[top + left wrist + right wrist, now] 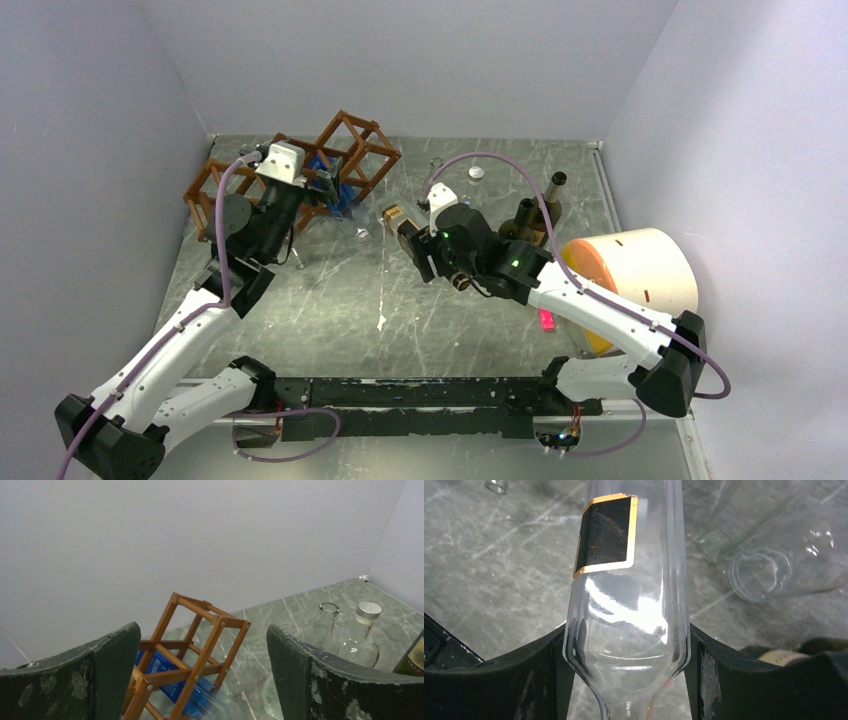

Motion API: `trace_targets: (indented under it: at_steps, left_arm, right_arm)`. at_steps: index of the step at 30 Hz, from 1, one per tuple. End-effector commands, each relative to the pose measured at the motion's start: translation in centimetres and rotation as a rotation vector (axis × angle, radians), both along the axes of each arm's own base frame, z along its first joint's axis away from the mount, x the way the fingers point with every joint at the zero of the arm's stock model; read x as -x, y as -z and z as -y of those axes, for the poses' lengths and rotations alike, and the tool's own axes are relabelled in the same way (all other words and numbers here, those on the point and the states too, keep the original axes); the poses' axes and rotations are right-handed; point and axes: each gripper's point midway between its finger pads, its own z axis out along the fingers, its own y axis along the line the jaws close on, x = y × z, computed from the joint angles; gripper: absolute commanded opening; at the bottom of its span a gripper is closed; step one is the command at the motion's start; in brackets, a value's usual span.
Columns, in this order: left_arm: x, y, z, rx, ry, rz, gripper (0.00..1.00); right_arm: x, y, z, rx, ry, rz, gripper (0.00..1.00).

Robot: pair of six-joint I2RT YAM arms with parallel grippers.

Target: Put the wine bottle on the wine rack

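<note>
Both right fingers (499, 680) press the wine bottle (629, 610) sitting between them.

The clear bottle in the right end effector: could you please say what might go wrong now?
The smooth clear bottle may slip in the right end effector. The wine rack already holds a blue-labelled bottle, and the left end effector is close: collisions are possible.
</note>
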Motion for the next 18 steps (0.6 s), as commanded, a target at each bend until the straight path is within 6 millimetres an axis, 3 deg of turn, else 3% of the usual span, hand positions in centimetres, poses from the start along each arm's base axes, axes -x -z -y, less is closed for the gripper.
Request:
trace_targets:
  at_steps: [1, 5, 12, 18]
  left_arm:
    - [-0.5, 0.4, -1.1, 0.082, -0.059, -0.052, 1.00]
    - [-1.0, 0.6, -2.6, 0.129, -0.150, -0.072, 1.00]
    - [-0.3, 0.1, -8.2, 0.235, -0.438, -0.074, 1.00]
    - [0.1, 0.1, -9.1, 0.224, -0.468, -0.035, 1.00]
  right_arm:
    - [-2.7, -6.6, -4.4, -0.248, -0.032, 0.187, 0.00]
    - [-2.1, -6.5, -7.5, -0.302, -0.153, 0.167, 0.00]
    - [-1.9, -5.6, -11.5, -0.391, -0.220, 0.117, 0.00]
    - [-2.9, -4.7, -14.8, -0.423, -0.206, 0.110, 0.00]
